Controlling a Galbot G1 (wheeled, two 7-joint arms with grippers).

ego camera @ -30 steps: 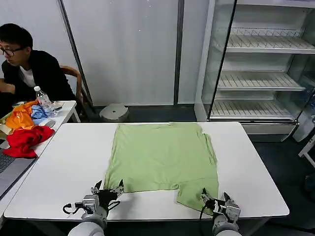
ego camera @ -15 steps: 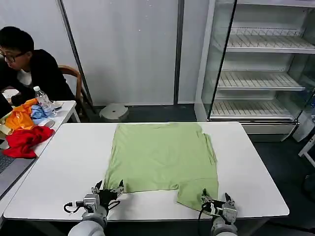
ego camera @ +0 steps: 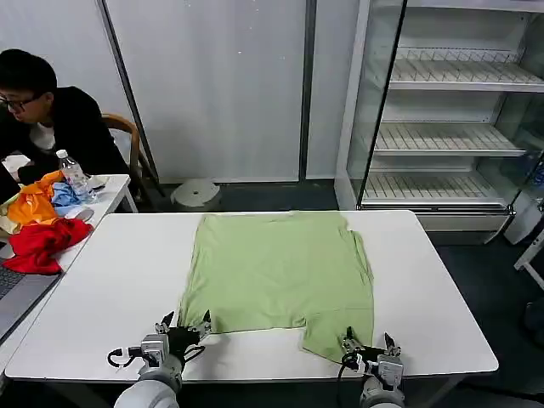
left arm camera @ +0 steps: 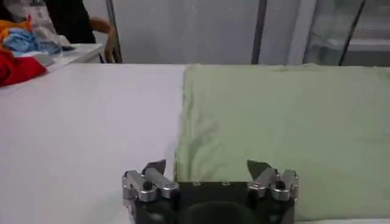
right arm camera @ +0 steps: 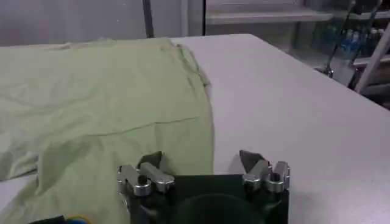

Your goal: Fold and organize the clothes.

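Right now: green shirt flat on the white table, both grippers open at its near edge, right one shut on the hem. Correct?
Not quite. The right gripper is open, not shut on the hem; the right wrist view shows its fingers spread above the green shirt. The left gripper is open too.

Black hands [left arm camera: 210,182], silver knuckles, screws

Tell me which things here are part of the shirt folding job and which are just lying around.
Part of the job:
light green shirt, spread flat on the white table
left gripper, open at its near left corner
right gripper, open at its near right corner

Just lying about:
red cloth
orange and blue garments
water bottle
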